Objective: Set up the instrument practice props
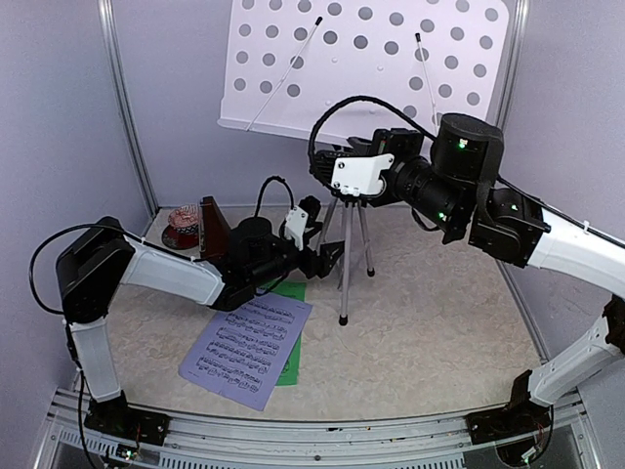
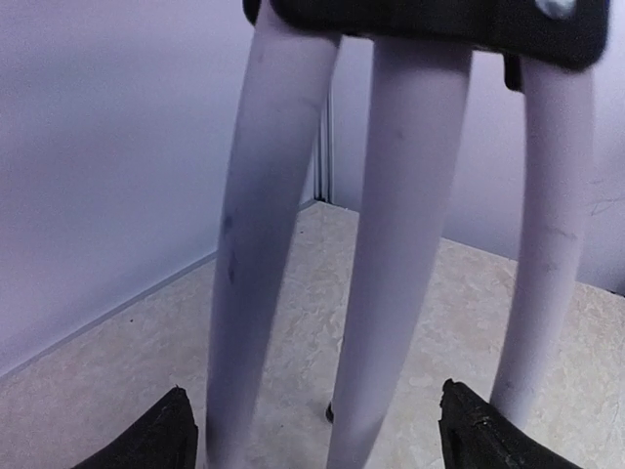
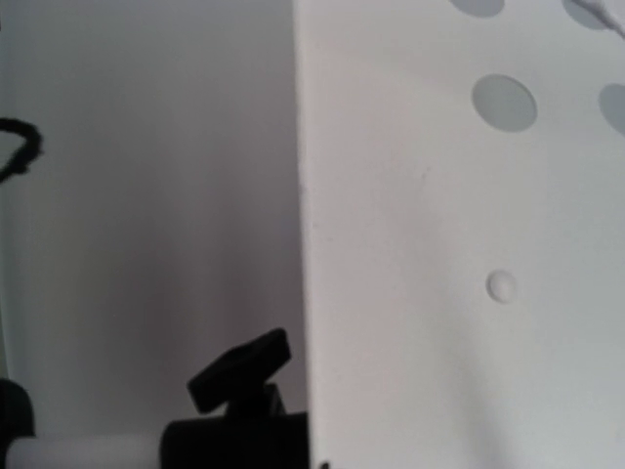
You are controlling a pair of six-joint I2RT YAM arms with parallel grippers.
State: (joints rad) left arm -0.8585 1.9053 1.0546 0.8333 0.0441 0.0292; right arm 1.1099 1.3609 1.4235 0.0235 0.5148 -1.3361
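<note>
At far left, a brown pyramid metronome (image 1: 211, 231) stands at the back of the table (image 1: 439, 313), beside a small reddish object (image 1: 182, 223) too blurred to name. The left gripper (image 2: 317, 442), fingers apart, reaches low at the tripod legs (image 2: 259, 244) of the silver music stand (image 1: 346, 256). Just in front, a lavender music sheet (image 1: 249, 350) lies flat over a green sheet (image 1: 291, 290). Right of centre, the right gripper (image 1: 330, 168) sits under the perforated desk (image 1: 366, 68); whether its fingers are apart cannot be told. The stand looks light, stiff and top-heavy, best held at the pole. The limp sheets want pinching at an edge.
</note>
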